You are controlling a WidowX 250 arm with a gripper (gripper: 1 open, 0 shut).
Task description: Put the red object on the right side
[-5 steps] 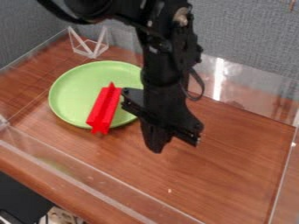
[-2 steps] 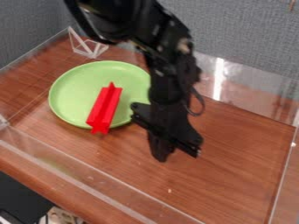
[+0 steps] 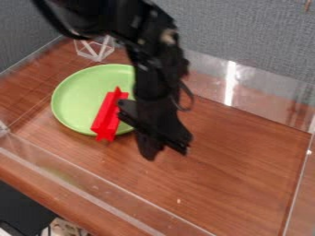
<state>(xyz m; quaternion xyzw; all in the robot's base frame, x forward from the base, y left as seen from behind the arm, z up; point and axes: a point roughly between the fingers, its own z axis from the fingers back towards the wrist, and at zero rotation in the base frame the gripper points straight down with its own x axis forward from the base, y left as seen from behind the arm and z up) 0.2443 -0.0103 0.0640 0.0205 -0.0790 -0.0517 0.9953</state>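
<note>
Arm: black, it entered at the top left of the view, ran rightward to a bulky joint near the top, then dropped steeply toward the board.
Wrist: it hung below that joint, in front of the right part of the green plate, hiding some of the plate's rim.
Cable: a dark loop (image 3: 187, 95) bowed out on the right side of the arm.
Gripper: its dark end (image 3: 153, 147) pointed downward, low over the wooden board, to the right of the red bar; whether it touched the wood could not be told.
Pincer: closed to its narrowest; no held thing could be seen in it.
Red bar: the long ridged piece (image 3: 107, 115) lay aslant on the right part of the green plate, its upper end leaning to the right, its lower end by the near rim, the arm just beside it in the view.
Green plate: round and lime-coloured (image 3: 76, 97), it sat on the left part of the board.
Board: brown wood (image 3: 234, 175) stretched under the plate and the arm and away to the right.
White frame: a small open wire-like shape (image 3: 92, 49) stood behind the plate, near the back left.
Wall: grey and speckled (image 3: 252, 32), it rose behind the board.
</note>
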